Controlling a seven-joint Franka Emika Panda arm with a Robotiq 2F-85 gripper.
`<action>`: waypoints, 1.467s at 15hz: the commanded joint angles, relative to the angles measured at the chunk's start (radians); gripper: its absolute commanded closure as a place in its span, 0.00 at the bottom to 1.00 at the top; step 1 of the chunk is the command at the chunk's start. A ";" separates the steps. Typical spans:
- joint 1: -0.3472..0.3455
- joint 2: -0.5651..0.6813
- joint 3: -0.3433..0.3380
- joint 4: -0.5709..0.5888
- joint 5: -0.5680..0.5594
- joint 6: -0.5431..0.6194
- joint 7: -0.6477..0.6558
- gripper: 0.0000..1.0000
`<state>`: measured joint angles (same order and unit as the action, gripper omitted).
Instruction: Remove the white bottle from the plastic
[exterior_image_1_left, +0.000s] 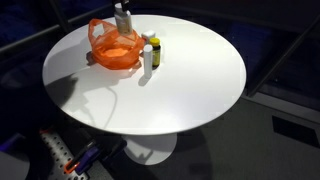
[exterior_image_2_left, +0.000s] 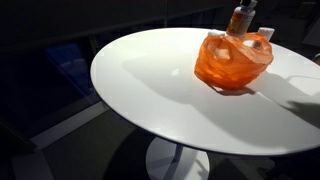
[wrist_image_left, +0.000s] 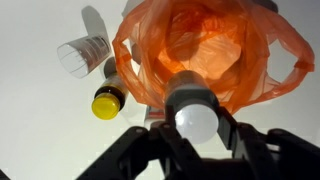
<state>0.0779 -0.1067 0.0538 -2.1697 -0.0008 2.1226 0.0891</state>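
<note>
Holding the white bottle over the orange bag

The claw (wrist_image_left: 196, 130) looks closed on the white bottle (wrist_image_left: 195, 118), with one finger on each side of it, just under the round white cap. The bottle hangs at the mouth of the orange plastic bag (wrist_image_left: 140, 60), which sits on the round white table (exterior_image_1_left: 200, 70). I think the bottle is small, light and hard, so a firm squeeze will not hurt it. Its sides look smooth and round, so it could slip or turn, and the best hold is across the middle of the body. The bag is thin and floppy and might come up with it. A yellow-capped bottle (wrist_image_left: 107, 103) and a slim white tube wait beside the bag.
</note>
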 joint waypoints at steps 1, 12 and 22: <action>-0.017 -0.065 -0.014 0.031 0.027 -0.075 -0.045 0.81; -0.130 -0.057 -0.098 0.107 -0.016 -0.096 -0.009 0.81; -0.201 0.080 -0.168 0.157 -0.028 -0.082 0.008 0.81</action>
<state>-0.1137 -0.0779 -0.1055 -2.0613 -0.0058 2.0493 0.0753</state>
